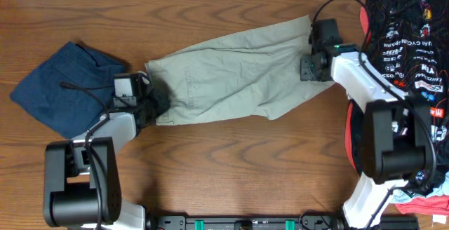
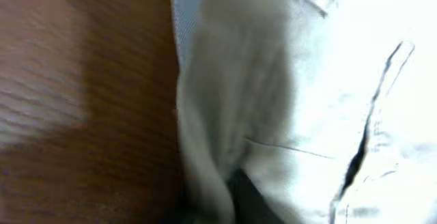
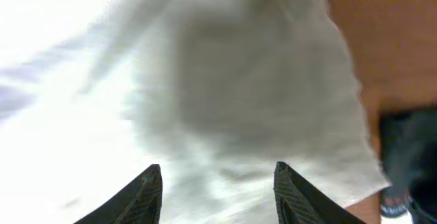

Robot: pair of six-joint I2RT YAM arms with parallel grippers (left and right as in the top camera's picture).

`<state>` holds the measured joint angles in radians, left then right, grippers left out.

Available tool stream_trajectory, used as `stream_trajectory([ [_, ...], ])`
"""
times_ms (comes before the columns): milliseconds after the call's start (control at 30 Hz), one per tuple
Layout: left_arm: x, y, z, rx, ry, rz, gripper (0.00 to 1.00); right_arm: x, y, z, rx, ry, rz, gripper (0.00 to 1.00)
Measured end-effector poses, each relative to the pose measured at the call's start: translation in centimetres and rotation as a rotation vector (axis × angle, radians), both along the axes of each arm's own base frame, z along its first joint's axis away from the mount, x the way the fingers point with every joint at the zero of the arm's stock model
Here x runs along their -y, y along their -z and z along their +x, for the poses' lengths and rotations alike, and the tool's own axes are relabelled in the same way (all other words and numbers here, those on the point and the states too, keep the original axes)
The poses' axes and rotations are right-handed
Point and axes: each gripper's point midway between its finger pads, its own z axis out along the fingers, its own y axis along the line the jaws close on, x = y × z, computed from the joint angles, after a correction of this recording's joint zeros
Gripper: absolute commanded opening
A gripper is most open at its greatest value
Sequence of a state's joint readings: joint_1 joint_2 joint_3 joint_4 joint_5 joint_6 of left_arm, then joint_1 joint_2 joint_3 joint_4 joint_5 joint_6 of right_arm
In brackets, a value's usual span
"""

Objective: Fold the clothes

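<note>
The khaki-beige trousers lie stretched across the middle of the table, waistband to the left and leg end at the upper right. My left gripper is at the waistband's left edge and looks shut on it. In the left wrist view the cloth wraps over a dark finger. My right gripper is over the leg end. In the right wrist view its fingers are spread open just above the cloth, holding nothing.
Dark navy trousers lie folded at the left, next to my left arm. A black jersey with white and red logos lies along the right edge, and it also shows in the right wrist view. Bare wood table runs along the front.
</note>
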<state>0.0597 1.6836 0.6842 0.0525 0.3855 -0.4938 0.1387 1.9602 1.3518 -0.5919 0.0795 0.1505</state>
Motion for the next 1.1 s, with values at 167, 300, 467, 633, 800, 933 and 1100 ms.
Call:
stream_trajectory([
  [167,1.1,0.0,-1.5,-0.063,0.032,-0.052,0.06,-2.8,-1.2,-0.1,0.014,-0.118,0.132,0.45],
  [300,1.7,-0.5,-4.2,-0.14,0.065,-0.069,0.06,-5.9,-1.5,-1.2,-0.013,-0.262,0.262,0.39],
  [467,2.0,-3.6,-6.3,-0.126,0.088,-0.062,0.06,-9.2,-1.6,-3.4,-0.069,-0.388,0.345,0.33],
  [633,2.1,-8.5,-6.8,0.004,0.097,-0.05,0.06,-13.2,-1.2,-6.0,-0.118,-0.517,0.375,0.32],
  [800,2.1,-12.4,-6.8,0.137,0.1,-0.037,0.06,-17.4,-0.1,-9.3,-0.181,-0.638,0.401,0.33],
  [933,2.0,-15.9,-6.0,0.24,0.102,-0.026,0.06,-21.2,1.9,-12.6,-0.265,-0.739,0.427,0.35],
  [1100,2.0,-20.6,-4.8,0.356,0.104,-0.015,0.06,-26.7,3.2,-15.6,-0.263,-0.891,0.475,0.38],
])
